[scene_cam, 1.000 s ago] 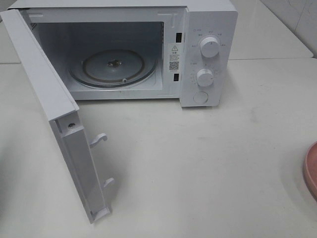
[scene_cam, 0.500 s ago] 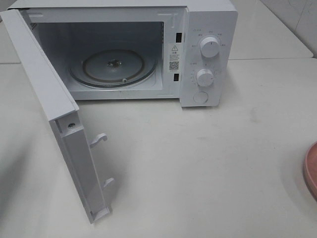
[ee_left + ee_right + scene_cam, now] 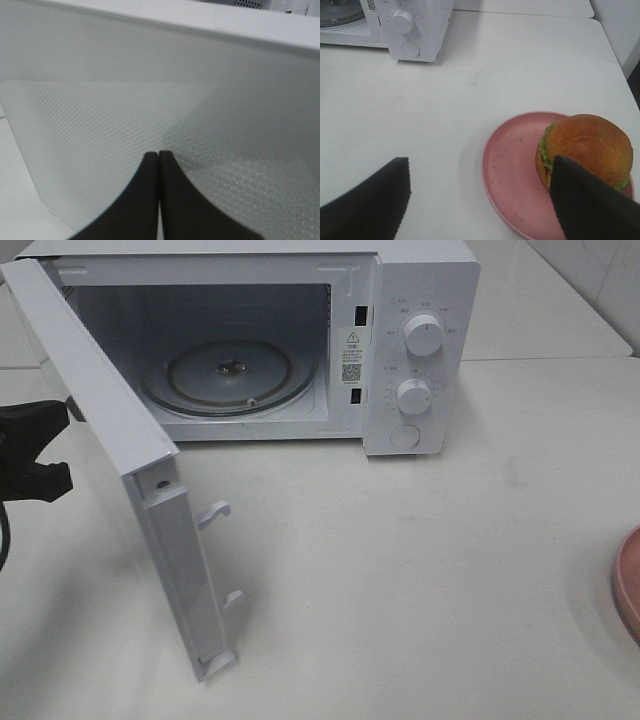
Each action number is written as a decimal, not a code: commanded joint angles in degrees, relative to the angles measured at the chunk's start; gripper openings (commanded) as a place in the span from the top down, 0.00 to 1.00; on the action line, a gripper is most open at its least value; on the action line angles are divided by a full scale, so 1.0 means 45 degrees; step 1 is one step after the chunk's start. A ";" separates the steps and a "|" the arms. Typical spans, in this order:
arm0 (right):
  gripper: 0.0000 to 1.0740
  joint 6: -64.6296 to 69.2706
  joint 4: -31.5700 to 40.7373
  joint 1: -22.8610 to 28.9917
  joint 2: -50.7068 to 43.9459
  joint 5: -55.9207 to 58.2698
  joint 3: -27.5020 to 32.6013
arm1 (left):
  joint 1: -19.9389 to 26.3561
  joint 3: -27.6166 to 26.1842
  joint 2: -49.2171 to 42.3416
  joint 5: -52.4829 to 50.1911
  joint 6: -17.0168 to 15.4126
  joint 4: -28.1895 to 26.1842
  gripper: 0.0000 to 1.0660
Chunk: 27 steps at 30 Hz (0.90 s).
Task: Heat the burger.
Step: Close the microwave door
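The burger (image 3: 585, 147) has a glossy brown bun and a green lettuce frill. It sits on a pink plate (image 3: 512, 170) on the white table, to the right of the microwave (image 3: 420, 350). Only the plate's edge (image 3: 630, 585) shows in the exterior view. My right gripper (image 3: 480, 167) is open above the plate's near side, with one finger (image 3: 585, 205) beside the burger. The microwave door (image 3: 150, 490) stands open and the glass turntable (image 3: 230, 375) is bare. My left gripper (image 3: 40, 445) is behind the door, and its shut fingertips (image 3: 158, 155) are against the door's outer window.
The microwave's two knobs (image 3: 423, 335) and round button (image 3: 404, 436) face the front. The open door juts out across the left front of the table. White table (image 3: 420, 570) lies between the microwave and the plate.
My left gripper has come into view at the left, behind the door. The door has swung a little to the right, toward the microwave.
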 commanded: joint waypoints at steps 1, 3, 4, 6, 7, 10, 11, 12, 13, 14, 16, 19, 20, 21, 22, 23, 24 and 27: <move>0.30 0.0025 0.0013 -0.0089 -0.0331 -0.0076 0.0038 | -0.0407 -0.0204 0.0153 -0.0357 0.0216 -0.0509 1.00; 0.30 0.0025 0.0013 -0.0089 -0.0331 -0.0076 0.0038 | -0.1273 -0.0522 0.0522 -0.0497 0.0789 -0.1592 1.00; 0.30 0.0025 0.0013 -0.0089 -0.0331 -0.0076 0.0038 | -0.1273 -0.0522 0.0522 -0.0497 0.0789 -0.1592 1.00; 0.30 0.0025 0.0013 -0.0089 -0.0331 -0.0076 0.0038 | -0.1541 -0.0649 0.0637 -0.0471 0.0942 -0.1923 1.00; 0.30 0.0025 0.0013 -0.0089 -0.0331 -0.0076 0.0038 | -0.2063 -0.0904 0.0853 -0.0471 0.1197 -0.2623 1.00; 0.30 0.0025 0.0013 -0.0089 -0.0331 -0.0076 0.0038 | -0.2979 -0.1375 0.1273 -0.0420 0.1821 -0.3820 1.00; 0.30 0.0025 0.0013 -0.0089 -0.0331 -0.0076 0.0038 | -0.3527 -0.1706 0.1579 -0.0357 0.2228 -0.4800 1.00; 0.30 0.0025 0.0013 -0.0089 -0.0331 -0.0076 0.0038 | -0.3527 -0.1706 0.1579 -0.0357 0.2228 -0.4800 1.00; 0.30 0.0025 0.0013 -0.0089 -0.0331 -0.0076 0.0038 | -0.3820 -0.1910 0.1744 -0.0331 0.2483 -0.5284 1.00; 0.30 0.0025 0.0013 -0.0089 -0.0331 -0.0076 0.0038 | -0.3820 -0.1910 0.1744 -0.0331 0.2483 -0.5284 1.00; 0.30 0.0025 0.0013 -0.0089 -0.0331 -0.0076 0.0038 | -0.4851 -0.2674 0.2317 -0.0331 0.3400 -0.7105 1.00; 0.30 0.0025 0.0013 -0.0089 -0.0331 -0.0076 0.0038 | -0.5258 -0.3069 0.2648 -0.0331 0.3756 -0.7907 1.00; 0.30 0.0025 0.0013 -0.0089 -0.0331 -0.0076 0.0038 | -0.5462 -0.3298 0.2814 -0.0331 0.3960 -0.8352 1.00; 0.30 0.0025 0.0013 -0.0089 -0.0331 -0.0076 0.0038 | -0.5793 -0.3756 0.3132 -0.0331 0.4291 -0.9129 1.00; 0.30 0.0025 0.0013 -0.0089 -0.0331 -0.0076 0.0038 | -0.5793 -0.3756 0.3132 -0.0331 0.4291 -0.9129 1.00; 0.30 0.0025 0.0013 -0.0089 -0.0331 -0.0076 0.0038 | -0.5959 -0.3998 0.3310 -0.0318 0.4482 -0.9511 1.00; 0.30 0.0025 0.0013 -0.0089 -0.0331 -0.0076 0.0038 | -0.6252 -0.4469 0.3616 -0.0280 0.4864 -1.0148 1.00; 0.30 0.0025 0.0013 -0.0089 -0.0331 -0.0076 0.0038 | -0.6570 -0.5220 0.4087 -0.0280 0.5488 -1.0861 1.00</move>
